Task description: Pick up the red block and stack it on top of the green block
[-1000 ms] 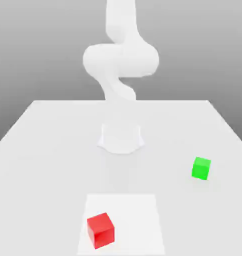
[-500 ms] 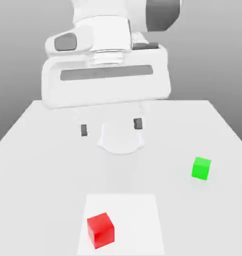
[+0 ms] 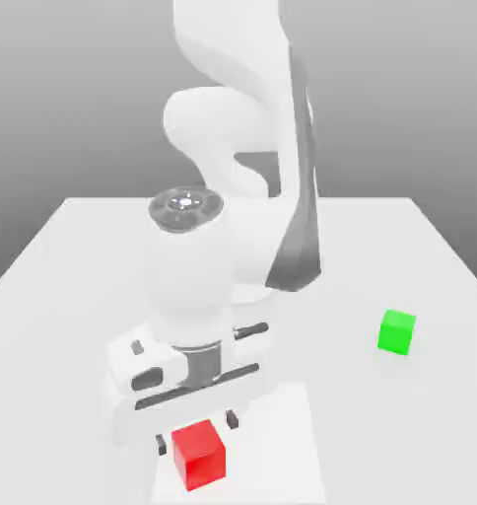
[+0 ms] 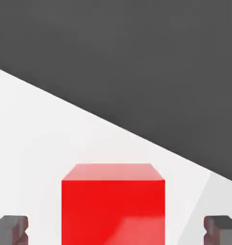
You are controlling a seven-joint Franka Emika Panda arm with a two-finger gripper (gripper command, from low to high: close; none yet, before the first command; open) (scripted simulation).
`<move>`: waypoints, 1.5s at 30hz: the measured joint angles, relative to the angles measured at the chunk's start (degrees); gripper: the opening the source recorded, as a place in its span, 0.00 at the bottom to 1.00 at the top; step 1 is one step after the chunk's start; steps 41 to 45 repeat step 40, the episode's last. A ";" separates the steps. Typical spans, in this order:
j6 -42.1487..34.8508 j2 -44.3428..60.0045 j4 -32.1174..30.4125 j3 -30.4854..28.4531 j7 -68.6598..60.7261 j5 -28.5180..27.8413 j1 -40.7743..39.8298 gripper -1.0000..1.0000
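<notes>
The red block [image 3: 199, 456] [image 4: 113, 206] sits on a pale square patch near the table's front edge. My gripper [image 3: 197, 432] [image 4: 116, 229] hangs low right over it, open. Its dark fingertips [image 3: 232, 421] stand wide apart, one on each side of the block, and neither touches it. In the hand view the fingertips [image 4: 10, 228] show at the two lower corners with the block between them. The green block [image 3: 396, 332] rests alone on the table, at the exterior view's right and farther back than the red one.
The white table [image 3: 75, 286] reaches to both sides. The arm's base and bent links [image 3: 242, 237] rise behind the gripper at the middle. The pale square patch [image 3: 287, 444] lies under the red block. Open table lies between the two blocks.
The hand has come down from high above the table's middle and forward to the red block. Its fingers now straddle it. Neither block has moved.
</notes>
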 joint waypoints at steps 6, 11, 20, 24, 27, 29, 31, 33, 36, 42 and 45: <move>0.34 0.50 0.07 0.29 -0.06 0.06 -0.26 0.00; -6.94 -8.37 -1.42 -1.95 3.00 -4.16 1.23 0.00; -9.52 -21.41 -12.16 10.70 -15.37 0.93 20.90 0.00; -10.05 -27.34 -17.29 14.87 -22.98 1.58 27.77 0.00; -10.38 -31.71 -21.12 18.70 -28.01 1.21 33.73 0.00; -10.34 -34.26 -23.59 21.18 -30.93 0.48 37.62 0.00; -7.85 -32.60 -24.38 22.46 -31.42 -0.62 38.44 0.00; -4.27 -29.11 -24.47 23.24 -30.70 -2.14 37.86 0.00; 1.57 -23.03 -24.35 23.32 -28.27 -5.87 36.90 0.00; 4.89 -19.52 -24.25 22.46 -25.93 -9.27 36.10 1.00; 4.89 -19.52 -24.25 22.46 -25.93 -9.27 36.10 1.00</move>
